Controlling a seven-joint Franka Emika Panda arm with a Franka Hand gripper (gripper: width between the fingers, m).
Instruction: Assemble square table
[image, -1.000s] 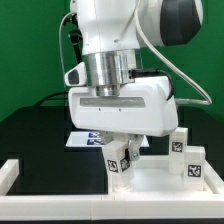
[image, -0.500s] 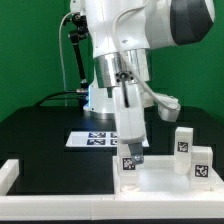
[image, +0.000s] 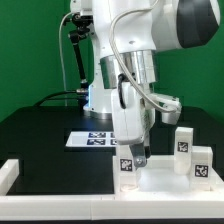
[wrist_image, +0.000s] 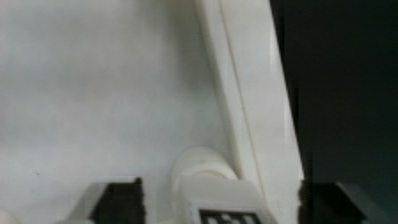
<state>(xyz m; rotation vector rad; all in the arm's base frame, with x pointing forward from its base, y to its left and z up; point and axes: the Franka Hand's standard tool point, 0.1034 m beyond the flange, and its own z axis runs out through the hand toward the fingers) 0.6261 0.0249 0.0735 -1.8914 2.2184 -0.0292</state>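
The square table's white top (image: 160, 185) lies flat at the front, its raised rim (wrist_image: 240, 110) running through the wrist view. One short white leg (image: 127, 165) with a tag stands upright at the top's corner toward the exterior view's left, also seen as the leg (wrist_image: 217, 190) in the wrist view. My gripper (image: 133, 157) points straight down over it. The fingers (wrist_image: 121, 200) stand on either side of the leg with a gap showing, so the gripper (wrist_image: 222, 203) is open and holds nothing. Two more tagged legs (image: 183, 140) (image: 202, 166) stand at the exterior view's right.
The marker board (image: 95, 139) lies on the black table behind the top. A low white border rail (image: 10, 172) runs along the exterior view's left front. The arm's base (image: 95, 95) and cables rise at the back before a green backdrop.
A second ago the hand faced broadside; it has since turned about its axis over the leg. In the last half second the jaws have spread off the leg, which stays standing.
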